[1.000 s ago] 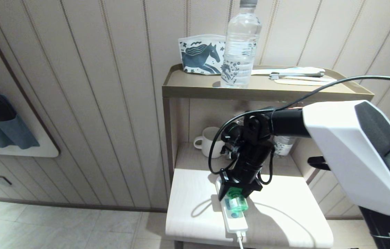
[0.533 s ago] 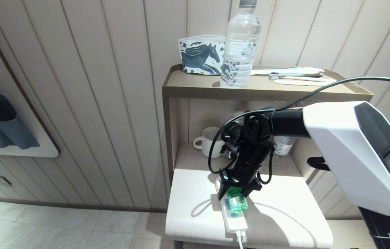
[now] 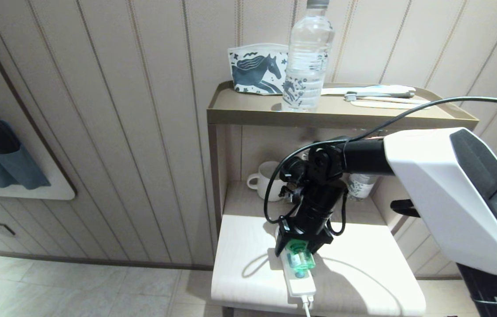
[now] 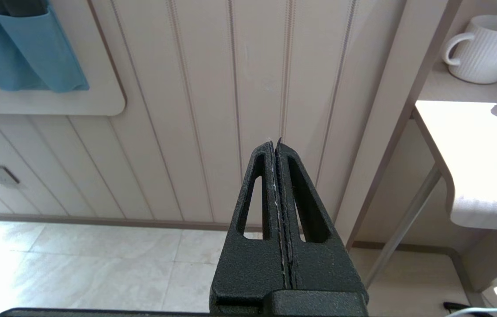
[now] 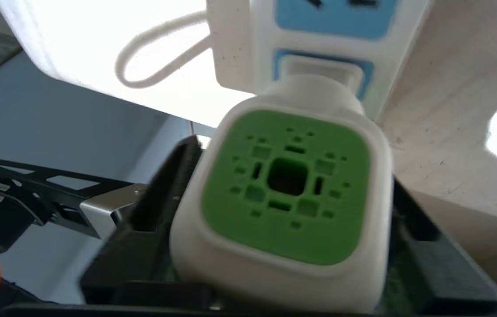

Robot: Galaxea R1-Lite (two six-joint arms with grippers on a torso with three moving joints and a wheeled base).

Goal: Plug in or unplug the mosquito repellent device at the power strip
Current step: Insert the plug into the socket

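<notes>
Pale panelled wall fills the background; a white tabletop [image 3: 252,246] sits at lower centre of the head view, a shelf unit behind it.

Nearest, at lower centre, the strip [image 3: 294,275] lies flat on the tabletop, its long axis running from the near edge away toward the wall, cable at the near end; the device [image 3: 299,259] sits in a socket about mid-strip, prongs seated out of sight, its white neck flush on the blue face in the right wrist view [image 5: 290,185]; its axis stands up off the strip, green vented head toward the wrist camera.

The right gripper [image 3: 300,247] straddles the device; whether its fingers clamp or have slackened cannot be told.

Judgement: insertion looks complete; release and withdrawal remain.

The left gripper [image 4: 277,147], parked beside the table, is closed on nothing.

Farther back, a mug [image 3: 268,178] stands on the shelf.
</notes>
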